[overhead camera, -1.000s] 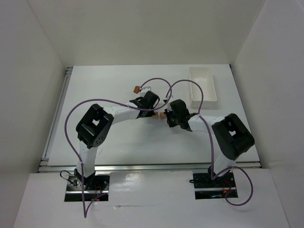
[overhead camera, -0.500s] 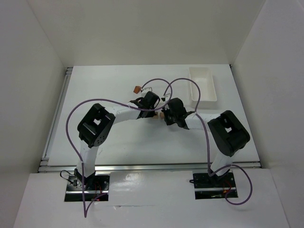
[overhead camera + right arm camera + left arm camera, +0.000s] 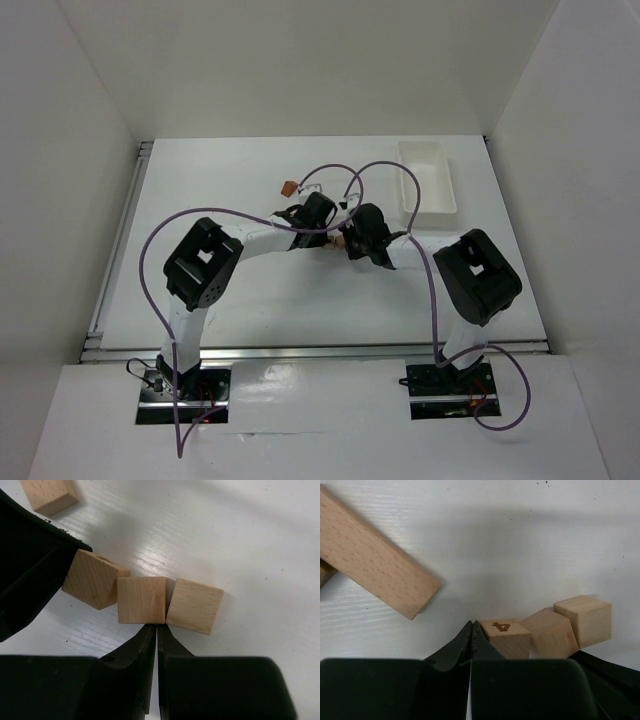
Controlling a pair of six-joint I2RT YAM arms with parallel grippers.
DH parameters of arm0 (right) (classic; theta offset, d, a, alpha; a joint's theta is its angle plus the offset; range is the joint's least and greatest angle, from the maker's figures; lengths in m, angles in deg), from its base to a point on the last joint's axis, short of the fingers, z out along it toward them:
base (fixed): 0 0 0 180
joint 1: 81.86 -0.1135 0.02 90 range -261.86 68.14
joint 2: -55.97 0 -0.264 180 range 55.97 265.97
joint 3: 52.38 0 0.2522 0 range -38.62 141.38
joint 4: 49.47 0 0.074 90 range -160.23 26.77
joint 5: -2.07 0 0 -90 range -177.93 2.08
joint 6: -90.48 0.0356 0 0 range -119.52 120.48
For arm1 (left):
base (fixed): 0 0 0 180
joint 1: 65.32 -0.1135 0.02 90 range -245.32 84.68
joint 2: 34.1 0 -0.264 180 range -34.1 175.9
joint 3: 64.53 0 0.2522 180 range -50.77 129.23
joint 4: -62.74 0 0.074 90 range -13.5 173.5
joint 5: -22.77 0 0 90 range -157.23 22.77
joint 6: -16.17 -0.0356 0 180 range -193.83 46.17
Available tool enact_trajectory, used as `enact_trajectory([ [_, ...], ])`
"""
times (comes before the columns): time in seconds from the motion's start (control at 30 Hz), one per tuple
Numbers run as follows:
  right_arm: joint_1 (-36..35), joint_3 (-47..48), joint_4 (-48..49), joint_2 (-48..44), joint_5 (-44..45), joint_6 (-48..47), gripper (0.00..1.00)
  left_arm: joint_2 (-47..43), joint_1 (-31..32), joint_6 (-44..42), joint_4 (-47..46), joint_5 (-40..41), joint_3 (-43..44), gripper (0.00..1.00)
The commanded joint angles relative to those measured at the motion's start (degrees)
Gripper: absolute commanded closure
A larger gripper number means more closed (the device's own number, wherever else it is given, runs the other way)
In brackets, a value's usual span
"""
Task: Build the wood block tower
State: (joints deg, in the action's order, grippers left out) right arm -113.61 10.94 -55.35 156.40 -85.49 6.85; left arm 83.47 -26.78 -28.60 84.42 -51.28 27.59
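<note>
A wood block tower is out of view; three light-tan cubes (image 3: 142,600) lie side by side on the white table. My right gripper (image 3: 157,626) is shut and holds nothing, its tips against the near side of the seam between the middle cube and the right cube (image 3: 195,605). The left cube (image 3: 95,579) is tilted. My left gripper (image 3: 472,623) is shut and empty, its tip beside the cube marked 4 (image 3: 505,636). In the top view both grippers meet at the cubes (image 3: 339,242) in mid-table.
A long tan plank (image 3: 375,565) lies left of the left gripper. A small reddish-brown block (image 3: 288,186) sits farther back. The white tray (image 3: 427,178) stands at the back right. Another tan block (image 3: 50,495) lies beyond the row. Purple cables arch over both arms.
The right arm has shifted slightly left, keeping its gripper at the cubes and close to the left gripper. The left arm has hardly moved.
</note>
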Motion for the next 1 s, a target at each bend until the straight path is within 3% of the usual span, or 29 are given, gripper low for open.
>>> enact_trajectory([
  [0.0,-0.6,2.47,2.93,0.39,1.61,0.57,0.88,1.16,0.39,0.03,-0.8,-1.09,1.61,1.0],
  [0.27,-0.6,2.47,3.02,-0.14,0.46,1.1,0.88,0.63,0.92,0.03,-0.8,-1.09,1.61,1.0],
  [0.53,-0.6,0.1,1.18,-6.46,-1.03,2.33,0.88,-0.51,1.45,0.03,-0.19,-1.09,0.38,1.0],
  [0.8,1.15,0.1,-4.62,-11.39,10.21,1.8,0.88,-0.51,1.45,0.03,-0.19,-1.09,-0.14,1.0],
  [0.97,4.58,0.1,-4.01,-11.39,8.9,1.8,0.88,-0.51,1.45,0.03,-0.19,-1.09,-0.15,1.0],
])
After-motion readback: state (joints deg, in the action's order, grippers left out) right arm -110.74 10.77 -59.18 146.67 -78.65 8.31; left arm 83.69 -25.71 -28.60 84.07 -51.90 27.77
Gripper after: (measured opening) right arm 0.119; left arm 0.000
